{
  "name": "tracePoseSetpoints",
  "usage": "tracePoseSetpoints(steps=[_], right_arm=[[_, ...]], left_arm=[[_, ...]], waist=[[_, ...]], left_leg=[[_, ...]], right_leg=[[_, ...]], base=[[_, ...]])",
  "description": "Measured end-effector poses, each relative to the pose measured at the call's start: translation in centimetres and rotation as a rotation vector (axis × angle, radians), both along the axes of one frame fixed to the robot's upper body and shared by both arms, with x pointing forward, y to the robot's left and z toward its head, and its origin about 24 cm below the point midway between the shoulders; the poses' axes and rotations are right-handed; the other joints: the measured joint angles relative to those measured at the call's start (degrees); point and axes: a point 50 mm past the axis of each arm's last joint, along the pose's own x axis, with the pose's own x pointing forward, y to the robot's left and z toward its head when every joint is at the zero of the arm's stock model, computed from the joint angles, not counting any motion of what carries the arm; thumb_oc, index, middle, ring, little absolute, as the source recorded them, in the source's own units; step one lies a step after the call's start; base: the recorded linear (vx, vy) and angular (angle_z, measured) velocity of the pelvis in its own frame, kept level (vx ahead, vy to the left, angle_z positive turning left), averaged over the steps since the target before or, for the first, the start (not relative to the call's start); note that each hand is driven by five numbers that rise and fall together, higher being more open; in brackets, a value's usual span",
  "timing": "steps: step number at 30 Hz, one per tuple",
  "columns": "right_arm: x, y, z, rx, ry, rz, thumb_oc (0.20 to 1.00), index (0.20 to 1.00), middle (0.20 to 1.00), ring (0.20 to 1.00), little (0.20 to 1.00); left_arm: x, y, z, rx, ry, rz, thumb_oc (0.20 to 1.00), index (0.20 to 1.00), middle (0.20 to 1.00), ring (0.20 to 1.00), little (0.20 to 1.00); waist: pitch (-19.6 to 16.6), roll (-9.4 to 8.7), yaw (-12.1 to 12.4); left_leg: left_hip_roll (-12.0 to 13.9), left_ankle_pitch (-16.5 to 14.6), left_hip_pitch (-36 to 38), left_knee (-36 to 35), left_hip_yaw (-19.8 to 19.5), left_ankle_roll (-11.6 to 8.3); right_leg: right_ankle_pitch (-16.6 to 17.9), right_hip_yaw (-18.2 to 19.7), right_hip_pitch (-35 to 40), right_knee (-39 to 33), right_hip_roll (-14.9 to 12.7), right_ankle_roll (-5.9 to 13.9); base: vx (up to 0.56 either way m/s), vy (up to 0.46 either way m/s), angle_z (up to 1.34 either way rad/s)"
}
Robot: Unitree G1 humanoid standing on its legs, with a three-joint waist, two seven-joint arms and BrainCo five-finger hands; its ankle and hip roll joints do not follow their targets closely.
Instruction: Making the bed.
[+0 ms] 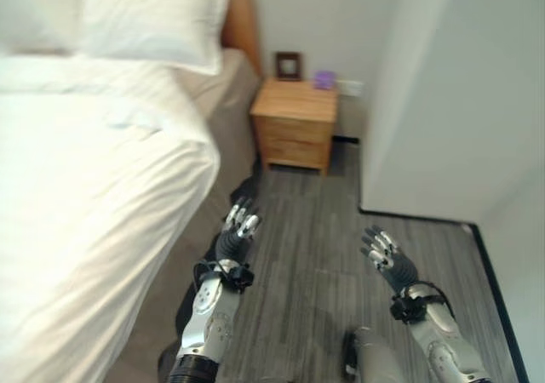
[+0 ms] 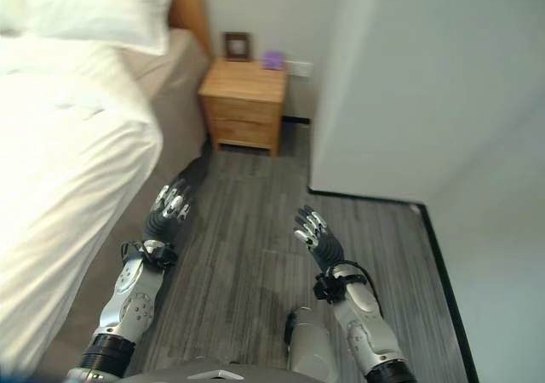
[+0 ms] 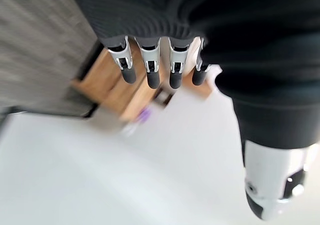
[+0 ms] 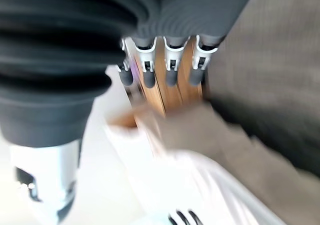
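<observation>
Both hands hung over the grey plank floor (image 1: 315,255), nearest the head camera. Left hand (image 1: 238,230) was beside the bed's edge, fingers (image 3: 151,67) straight and holding nothing; right hand (image 1: 385,257) was well apart from it toward the wall (image 1: 443,102), fingers (image 4: 172,67) likewise relaxed and empty.

Bed (image 1: 85,187) lay on the robot's left, its long axis running away from the camera toward the wooden headboard (image 1: 243,25) at the far wall. White duvet (image 1: 102,230) draped over the near side, covering most of a beige sheet (image 1: 230,102) showing beside it. White pillow (image 1: 153,21) rested at the head end, with a second one cut off by the frame. Foot of the bed was out of frame.

Wooden nightstand (image 1: 295,121) stood just beside the headboard, carrying a small dark frame (image 1: 288,65) and a purple object (image 1: 324,79), too small to identify.
</observation>
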Motion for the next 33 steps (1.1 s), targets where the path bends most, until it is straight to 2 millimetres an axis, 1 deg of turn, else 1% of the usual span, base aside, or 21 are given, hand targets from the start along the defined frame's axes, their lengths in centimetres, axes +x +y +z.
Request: tracePoseSetpoints(steps=[1,2,3,5,6,7,8,9,10,11,12,13,14,16,17,22,23,25,26,28,33], right_arm=[[-1.4,-0.4,0.0,0.004,0.005,0.002,1.0,1.0,1.0,1.0,1.0],[-1.8,-1.0,0.3,-0.022,-0.002,0.023,1.0,1.0,1.0,1.0,1.0],[-0.7,-1.8,1.1,-0.082,-0.023,0.085,1.0,1.0,1.0,1.0,1.0],[0.4,-1.4,2.0,-0.062,-0.065,0.125,1.0,1.0,1.0,1.0,1.0],[1.2,-1.3,2.2,-0.056,-0.087,0.127,1.0,1.0,1.0,1.0,1.0],[2.3,-1.5,2.9,-0.1,-0.113,0.141,1.0,1.0,1.0,1.0,1.0],[2.2,-1.4,2.9,-0.096,-0.117,0.138,1.0,1.0,1.0,1.0,1.0],[1.9,-1.6,2.8,-0.091,-0.11,0.126,1.0,1.0,1.0,1.0,1.0],[1.5,-1.1,2.1,-0.059,-0.084,0.105,1.0,1.0,1.0,1.0,1.0],[1.1,-0.8,2.2,-0.03,-0.092,0.077,1.0,1.0,1.0,1.0,1.0],[0.8,-0.7,2.3,-0.013,-0.1,0.063,1.0,1.0,1.0,1.0,1.0],[0.4,-0.6,2.0,-0.002,-0.089,0.051,1.0,1.0,1.0,1.0,1.0],[-0.2,-0.2,1.0,0.005,-0.04,0.062,1.0,1.0,1.0,1.0,1.0],[-0.7,-0.4,0.6,-0.011,-0.017,0.062,1.0,1.0,1.0,1.0,1.0],[-1.0,-0.7,0.3,-0.052,-0.007,0.063,1.0,1.0,1.0,1.0,1.0],[-0.9,-0.1,0.1,-0.055,-0.005,0.055,1.0,1.0,1.0,1.0,1.0],[-1.2,-0.9,-0.3,-0.097,0.023,0.04,1.0,1.0,1.0,1.0,1.0],[-0.8,-1.8,-0.8,-0.123,0.064,-0.087,1.0,1.0,1.0,1.0,1.0],[-0.7,-2.8,-1.1,-0.136,0.086,-0.174,1.0,1.0,1.0,1.0,1.0],[-0.6,-3.7,-1.2,-0.137,0.101,-0.277,1.0,1.0,1.0,1.0,1.0],[-1.0,-3.4,-1.9,-0.179,0.123,-0.261,1.0,1.0,1.0,1.0,1.0]], left_arm=[[0.5,-0.4,0.3,0.015,-0.011,-0.03,1.0,1.0,1.0,1.0,1.0],[0.5,-0.1,0.1,0.011,-0.005,-0.022,1.0,1.0,1.0,1.0,1.0],[-0.7,1.3,-0.5,-0.006,0.016,0.03,1.0,1.0,1.0,1.0,1.0],[-2.5,3.3,-0.9,0.028,0.028,0.082,1.0,1.0,1.0,1.0,1.0],[-2.9,4.5,-1.2,0.046,0.044,0.121,1.0,1.0,1.0,1.0,1.0],[-2.9,5.4,-1.3,0.042,0.057,0.174,1.0,1.0,1.0,1.0,1.0],[-2.7,5.6,-1.4,0.03,0.061,0.191,1.0,1.0,1.0,1.0,1.0],[-2.7,5.4,-1.5,0.022,0.065,0.193,1.0,1.0,1.0,1.0,1.0],[-3.8,5.2,-2.5,0.004,0.11,0.187,1.0,1.0,1.0,1.0,1.0],[-4.3,4.9,-3.1,0.017,0.143,0.162,1.0,1.0,1.0,1.0,1.0],[-4.5,4.7,-3.3,0.013,0.154,0.155,1.0,1.0,1.0,1.0,1.0],[-4.6,4.5,-3.5,0.009,0.158,0.151,1.0,1.0,1.0,1.0,1.0],[-4.8,4.4,-3.7,0.005,0.168,0.152,1.0,1.0,1.0,1.0,1.0],[-4.6,4.1,-3.6,-0.006,0.158,0.149,1.0,1.0,1.0,1.0,1.0],[-4.5,3.6,-3.6,-0.025,0.157,0.146,1.0,1.0,1.0,1.0,1.0],[-4.1,2.6,-3.5,-0.03,0.149,0.112,1.0,1.0,1.0,1.0,1.0],[-4.3,2.6,-3.8,-0.036,0.168,0.123,1.0,1.0,1.0,1.0,1.0],[-4.3,2.7,-4.1,0.004,0.213,0.164,1.0,1.0,1.0,1.0,1.0],[-4.6,2.8,-4.4,0.01,0.233,0.184,1.0,1.0,1.0,1.0,1.0],[-4.6,2.9,-4.3,0.01,0.244,0.217,1.0,1.0,1.0,1.0,1.0],[-5.2,4.2,-4.5,0.101,0.261,0.239,1.0,1.0,1.0,1.0,1.0]], waist=[[-1.28,-3.17,-0.77],[-1.32,-3.21,-1.15],[0.74,-1.58,1.96],[0.53,-2.01,4.55],[1.02,-2.99,5.21],[1.45,-3.22,5.94],[2.48,-3.6,4.66],[2.66,-4.02,3.97],[2.36,-4.57,4.48],[2.0,-4.1,3.43],[1.82,-3.43,2.73],[1.8,-3.27,2.19],[1.66,-2.6,1.83],[1.27,-1.6,0.81],[0.67,-0.31,-0.15],[0.28,2.34,-0.08],[-1.17,5.79,-0.12],[-1.09,5.55,-0.12],[-1.86,6.04,-0.42],[-2.43,5.81,-0.7],[-2.82,4.78,-1.44]], left_leg=[[-3.03,-1.12,-3.49,6.35,-5.78,-2.15],[-2.85,-1.64,-4.66,7.88,-7.18,-3.42],[1.04,1.91,-3.44,5.75,-9.83,-4.66],[1.4,5.77,-4.63,7.06,-9.31,-4.79],[1.38,10.1,-7.26,9.36,-5.71,-4.54],[2.11,18.15,-17.91,19.42,4.88,0.28],[5.39,17.41,-21.34,18.95,16.13,-0.45],[6.76,16.85,-21.67,17.94,21.18,-0.9],[7.34,14.26,-18.75,13.49,32.39,-3.69],[8.56,13.26,-16.96,10.56,38.76,-5.04],[7.85,13.09,-16.07,7.72,40.46,-5.27],[6.56,13.09,-14.63,4.23,40.42,-5.27],[4.74,13.11,-9.71,-6.04,39.88,-5.28],[4.43,13.18,-6.4,-13.22,38.15,-5.36],[4.65,13.36,-3.27,-18.41,35.86,-5.53],[4.68,13.65,-0.91,-19.86,33.48,-5.15],[2.14,13.5,-2.64,-18.97,32.72,-3.72],[2.07,13.19,-0.68,-19.76,32.75,-3.8],[2.28,13.01,0.44,-20.34,32.37,-3.56],[1.91,12.38,0.13,-18.96,32.32,-3.55],[1.33,12.7,0.29,-20.03,33.83,-3.04]], right_leg=[[-3.12,3.81,5.93,-1.17,-1.01,-1.75],[4.24,2.76,7.3,-1.05,-0.06,-1.63],[0.36,-4.95,6.87,9.57,4.18,-7.04],[-3.05,-8.68,6.54,13.56,4.72,-9.54],[-3.94,-10.66,6.21,14.28,4.68,-11.31],[-2.62,-16.34,6.04,13.36,4.88,-13.47],[-1.83,-21.94,8.87,10.64,4.19,-14.53],[-1.53,-23.38,9.68,9.35,4.07,-15.09],[-0.72,-26.48,12.13,6.15,4.6,-15.98],[0.28,-28.04,13.0,3.37,5.64,-16.79],[0.9,-29.59,12.95,2.04,6.07,-17.11],[1.51,-30.05,12.62,1.18,6.42,-16.71],[3.67,-30.96,12.93,-1.81,7.21,-16.49],[4.82,-32.84,13.02,-3.72,8.1,-16.81],[5.58,-33.72,13.13,-5.3,9.04,-17.51],[6.94,-33.27,11.98,-6.17,9.35,-16.18],[8.36,-32.41,9.53,-4.81,6.26,-13.77],[9.37,-32.48,12.04,-5.8,6.12,-14.79],[8.79,-32.46,12.9,-6.02,6.27,-13.88],[8.32,-32.24,12.97,-5.97,5.92,-13.84],[9.41,-30.41,11.89,-6.76,5.76,-12.61]], base=[[0.28,-0.409,4.15],[0.39,-0.576,4.35],[0.33,-0.554,2.59],[0.16,-0.516,1.46],[0.03,-0.685,1.55],[-0.01,-0.526,2.02],[0.01,-0.467,2.03],[-0.01,-0.264,1.9],[0.0,-0.289,1.25],[0.0,-0.194,1.19],[0.01,-0.049,0.76],[-0.02,-0.066,0.56],[0.0,-0.053,0.33],[0.03,-0.042,0.4],[0.01,-0.012,0.4],[0.0,0.031,-0.03],[0.04,0.101,-0.18],[0.05,0.201,-0.05],[0.03,0.218,0.01],[0.03,0.179,-0.01],[-0.01,0.145,-0.17]])
